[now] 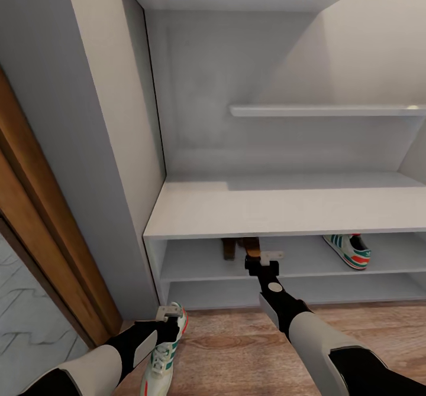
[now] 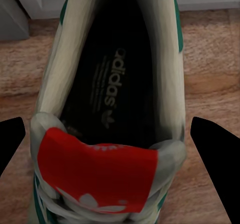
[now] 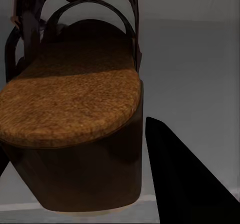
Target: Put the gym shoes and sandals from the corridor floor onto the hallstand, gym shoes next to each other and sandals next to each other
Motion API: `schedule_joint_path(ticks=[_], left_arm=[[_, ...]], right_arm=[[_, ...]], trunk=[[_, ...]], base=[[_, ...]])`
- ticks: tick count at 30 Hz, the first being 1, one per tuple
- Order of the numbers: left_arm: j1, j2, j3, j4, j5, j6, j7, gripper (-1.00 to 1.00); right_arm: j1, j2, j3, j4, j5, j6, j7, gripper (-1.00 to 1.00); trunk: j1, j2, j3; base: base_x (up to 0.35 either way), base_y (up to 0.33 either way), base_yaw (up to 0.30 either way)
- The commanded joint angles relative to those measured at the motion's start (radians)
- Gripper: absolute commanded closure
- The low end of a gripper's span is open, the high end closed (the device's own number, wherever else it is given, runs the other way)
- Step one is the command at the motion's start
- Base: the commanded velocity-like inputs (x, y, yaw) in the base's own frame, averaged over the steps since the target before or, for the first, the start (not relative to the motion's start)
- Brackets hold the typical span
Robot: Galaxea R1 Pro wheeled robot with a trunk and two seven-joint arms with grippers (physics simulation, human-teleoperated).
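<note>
1. Corridor: light brown wood-plank floor (image 1: 236, 349) runs up to a wide pale grey-white hallstand (image 1: 278, 210) w/ two low open shelves, a broad flat top & stepped wall shelves above. A brown wooden door frame (image 1: 35, 230) stands at the left.
2. Edges/room: the flat top is bare and overhangs the shelf openings. The upper low shelf has free room between the sandals and the sneaker at its right end.
3. One white lace-up gym shoe w/ teal and red-orange trim (image 1: 349, 249) sits on the upper low shelf, far right, near the front edge.
4. Brown leather sandals w/ dark straps (image 1: 239, 247) sit on the same shelf toward the left, mostly hidden under the top's edge in head view.
5. Right gripper (image 1: 262, 261) is at that shelf's front edge, just beside the sandals. Right wrist view gives what head view can't: tan insole and dark heel block of a sandal (image 3: 70, 108) resting on the shelf, one black finger (image 3: 185, 179) beside the heel. Can't tell if it's spread or gripping.
6. Second gym shoe (image 1: 164, 354) lies on the floor near the hallstand's left corner. Left gripper (image 1: 168, 319) hovers over it.
7. Left wrist view: looks down into the shoe's opening (image 2: 112, 98), red tongue tab visible; black fingers (image 2: 215, 159) spread wide either side, not touching.
</note>
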Motion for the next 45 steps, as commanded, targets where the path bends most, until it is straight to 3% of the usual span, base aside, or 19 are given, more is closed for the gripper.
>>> schedule_joint_path(ticks=[1,10,45], left_arm=[[0.000,0.000,0.000,0.000,0.000,0.000,0.001,1.00],[0.000,0.000,0.000,0.000,0.000,0.000,0.001,1.00],[0.000,-0.001,-0.003,0.000,0.000,0.000,0.001,1.00]], right_arm=[[0.000,0.000,0.001,0.006,-0.001,-0.001,0.002,1.00],[0.000,-0.001,0.002,0.054,0.000,-0.004,0.002,1.00],[0.000,-0.002,0.003,0.057,0.000,-0.005,0.002,1.00]], trunk=[[0.000,0.000,0.000],[0.000,0.000,0.000],[0.000,0.000,0.000]], base=[[0.000,0.000,0.000],[0.000,0.000,0.000],[0.008,0.010,0.000]])
